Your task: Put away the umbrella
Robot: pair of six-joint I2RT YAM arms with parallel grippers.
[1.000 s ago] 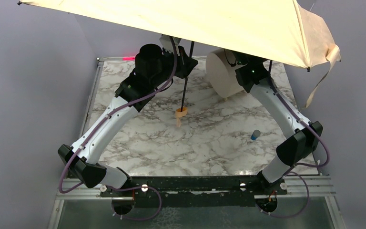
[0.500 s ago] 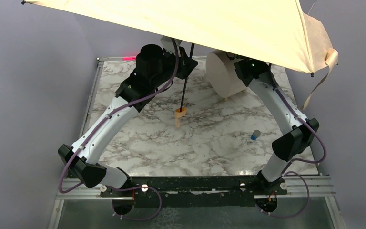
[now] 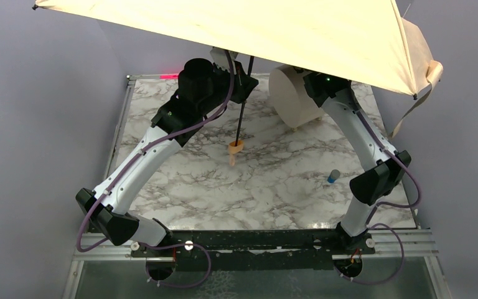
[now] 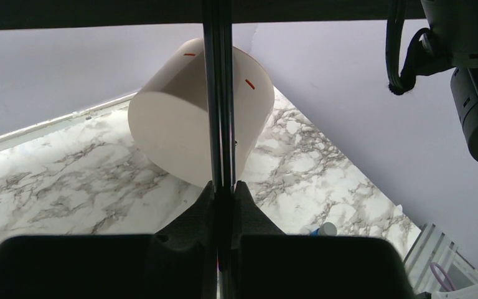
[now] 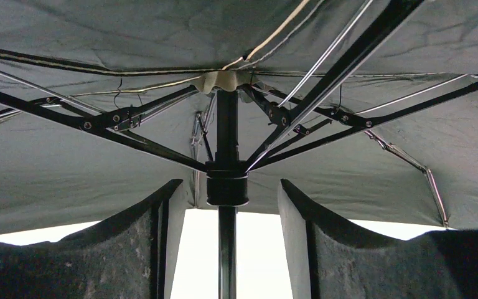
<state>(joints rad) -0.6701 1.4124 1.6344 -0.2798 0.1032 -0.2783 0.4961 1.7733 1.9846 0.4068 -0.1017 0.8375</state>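
The umbrella (image 3: 255, 31) is open, its cream canopy spread across the top of the top view. Its black shaft (image 3: 243, 112) hangs down to the peach handle knob (image 3: 236, 147), and the tan strap (image 3: 411, 112) dangles at the right. My left gripper (image 3: 244, 80) is shut on the shaft (image 4: 218, 93), with the jaws (image 4: 225, 187) pressed against it. My right gripper (image 5: 228, 185) is open under the canopy. Its fingers straddle the shaft (image 5: 226, 249) at the black runner (image 5: 227, 193) without touching. The top view hides its fingers behind the canopy.
A white cylindrical drum (image 3: 289, 99) lies on its side at the back right of the marble table (image 3: 274, 193), also in the left wrist view (image 4: 174, 118). A small blue-capped object (image 3: 333, 176) stands near the right arm. Grey walls close the sides.
The right arm's elbow has swung inward to the left and its wrist has shifted left under the canopy. The canopy's right edge has shifted slightly. The left arm has not moved.
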